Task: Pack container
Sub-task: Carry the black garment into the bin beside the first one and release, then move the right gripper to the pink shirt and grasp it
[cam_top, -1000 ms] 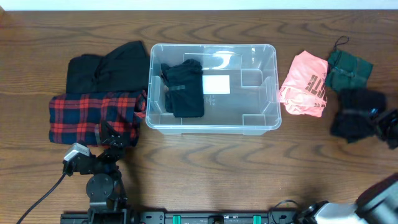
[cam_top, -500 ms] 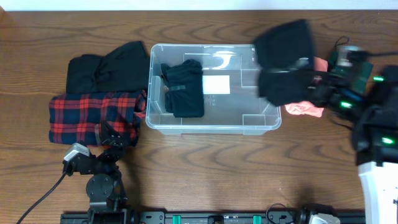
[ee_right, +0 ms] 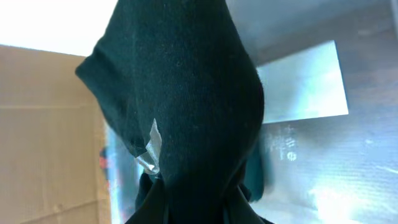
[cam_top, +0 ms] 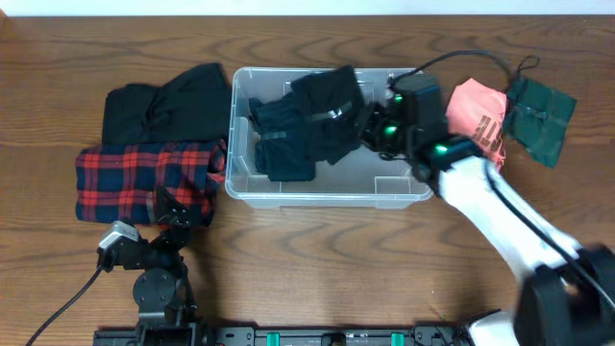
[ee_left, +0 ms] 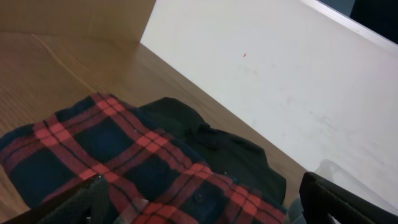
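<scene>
Now the right end effector (cam_top: 363,125), clamped on a black garment (cam_top: 327,101), holds it over the container (cam_top: 327,196) on the bench (cam_top: 307,259); next, likely, lower it and release beside the dark piece (cam_top: 285,146) inside

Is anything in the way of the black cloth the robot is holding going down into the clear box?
Nothing visible blocks it. The right gripper holds the black cloth over the open container, which has no lid on. Another black garment lies low in its left part.
</scene>
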You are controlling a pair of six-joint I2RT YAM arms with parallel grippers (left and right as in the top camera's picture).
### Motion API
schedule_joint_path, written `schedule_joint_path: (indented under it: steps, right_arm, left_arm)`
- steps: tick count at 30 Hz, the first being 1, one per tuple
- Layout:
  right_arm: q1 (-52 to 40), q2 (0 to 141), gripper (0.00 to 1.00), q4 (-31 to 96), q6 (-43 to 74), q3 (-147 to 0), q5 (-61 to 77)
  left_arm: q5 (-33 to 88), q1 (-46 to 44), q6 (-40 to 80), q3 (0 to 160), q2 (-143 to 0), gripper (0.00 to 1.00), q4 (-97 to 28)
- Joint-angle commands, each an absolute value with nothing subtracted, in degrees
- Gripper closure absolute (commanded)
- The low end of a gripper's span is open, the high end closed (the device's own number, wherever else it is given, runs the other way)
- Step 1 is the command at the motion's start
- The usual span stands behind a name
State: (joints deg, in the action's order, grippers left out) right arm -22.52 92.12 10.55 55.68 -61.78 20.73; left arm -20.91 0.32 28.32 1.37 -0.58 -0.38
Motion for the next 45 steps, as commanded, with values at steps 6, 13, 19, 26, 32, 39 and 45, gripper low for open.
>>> schedule_joint_path:
  steps: [6, 13, 19, 26, 32, 39, 45]
  right_arm:
    - [-22.3, 98.9, 0.5, 10.9, 51.3, -62.2, 15.6]
    - [-15.7, 88.1, 0.26, 16.5, 34.2, -62.2, 18.0]
    - [-0.9, 76.0, 0.24, 23.7, 26.1, -62.2, 24.6]
    - [20.6, 77.8, 0.18, 32.3, 19.2, -62.2, 25.9]
    - [29.1, 89.1, 0.17, 30.8, 17.7, -62.2, 23.2]
    - [28.3, 102.2, 0.21, 24.6, 17.1, -62.2, 27.8]
    - [24.0, 110.2, 0.25, 19.3, 17.2, -62.2, 28.6]
  left_arm:
    - [-21.2, 0.6, 28.0, 0.2, -0.2, 0.02, -2.3]
    - [-21.2, 0.6, 28.0, 0.2, -0.2, 0.02, -2.3]
    - [-21.2, 0.6, 28.0, 0.2, -0.2, 0.02, -2.3]
    - [-21.2, 0.6, 28.0, 0.2, -0.2, 0.02, -2.3]
    - [-21.2, 0.6, 28.0, 0.2, -0.2, 0.02, -2.3]
    - [-21.2, 0.6, 28.0, 0.2, -0.2, 0.02, -2.3]
    - [-21.2, 0.6, 28.0, 0.2, -0.2, 0.02, -2.3]
